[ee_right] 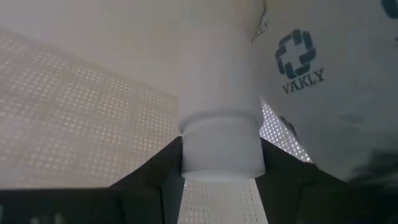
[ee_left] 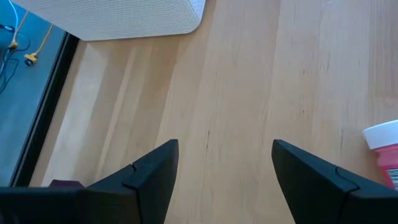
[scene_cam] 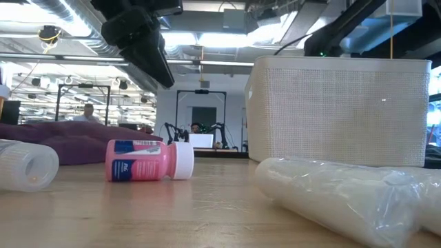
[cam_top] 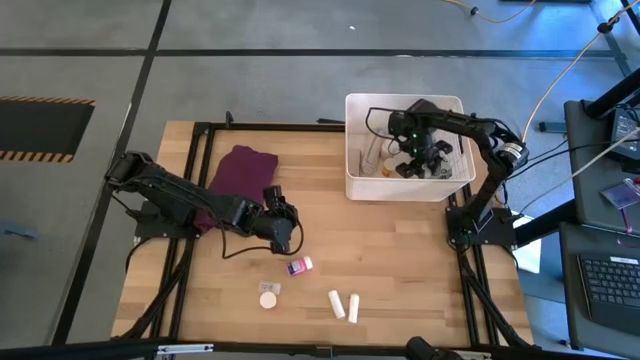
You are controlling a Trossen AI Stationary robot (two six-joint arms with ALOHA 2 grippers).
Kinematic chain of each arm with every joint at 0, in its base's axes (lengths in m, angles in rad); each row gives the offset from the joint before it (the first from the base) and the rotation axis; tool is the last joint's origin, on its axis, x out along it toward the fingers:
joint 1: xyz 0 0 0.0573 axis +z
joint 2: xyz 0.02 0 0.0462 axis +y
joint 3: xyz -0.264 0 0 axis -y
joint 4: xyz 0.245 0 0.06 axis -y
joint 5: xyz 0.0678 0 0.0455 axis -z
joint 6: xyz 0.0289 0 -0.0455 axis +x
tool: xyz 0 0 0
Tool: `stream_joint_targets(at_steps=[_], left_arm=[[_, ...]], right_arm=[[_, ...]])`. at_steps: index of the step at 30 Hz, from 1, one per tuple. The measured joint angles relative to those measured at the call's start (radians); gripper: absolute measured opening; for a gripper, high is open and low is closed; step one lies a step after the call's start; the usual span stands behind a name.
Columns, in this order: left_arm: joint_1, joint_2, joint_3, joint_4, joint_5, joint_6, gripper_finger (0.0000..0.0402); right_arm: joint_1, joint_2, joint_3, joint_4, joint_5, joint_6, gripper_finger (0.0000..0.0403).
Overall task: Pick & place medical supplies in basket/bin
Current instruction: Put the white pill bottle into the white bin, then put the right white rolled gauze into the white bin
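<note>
The white tub (cam_top: 356,150) sits at the far right part of the tabletop (cam_top: 390,250), and there's already stuff in it, though what exactly is hard to make out from above. The right hand (cam_top: 418,160) is down inside the tub, clenched on a white tube (ee_right: 221,124); its wrist camera shows that tube squeezed between both fingers, right next to a grey pouch (ee_right: 323,81) printed with "VAKLY" and the tub's perforated wall behind.

Out on the open wood there's a pink bottle with a white cap (cam_top: 300,266) lying on its side, a round white container (cam_top: 268,299) nearer the front edge, and two white tubes (cam_top: 344,305) lying side by side just right of that.

The left hand (cam_top: 282,234) hangs over the middle of the tabletop, just beside the pink bottle, fingers spread apart and holding nothing. Bare wood shows between them. A purple cloth (cam_top: 243,166) is bunched up behind the left arm.
</note>
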Motion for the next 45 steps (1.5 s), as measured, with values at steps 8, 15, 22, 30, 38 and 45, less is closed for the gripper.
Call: stream_joint_targets(at_steps=[8,15,22,30,38,45], left_arm=[[0.0,0.0,0.0,0.0,0.001,0.0,0.0251],[0.0,0.0,0.0,0.0,0.001,0.0,0.0251],[0.0,0.0,0.0,0.0,0.002,0.0,0.0251],[0.0,0.0,0.0,0.0,0.002,0.0,0.0251],[0.0,0.0,0.0,0.0,-0.034,0.077,0.0251],[0.0,0.0,0.0,0.0,-0.048,0.078,0.0251]], right_arm=[[0.001,0.0,-0.005,0.034,0.001,-0.043,0.0162],[0.001,0.0,-0.005,0.034,0.001,-0.054,0.0195],[0.001,0.0,-0.005,0.035,0.001,-0.063,0.0231],[0.001,0.0,-0.005,0.034,0.001,-0.064,0.0241],[0.003,-0.019,0.08,0.003,0.002,-0.037,0.0241],[0.02,-0.136,0.287,0.001,0.003,-0.016,0.0241]])
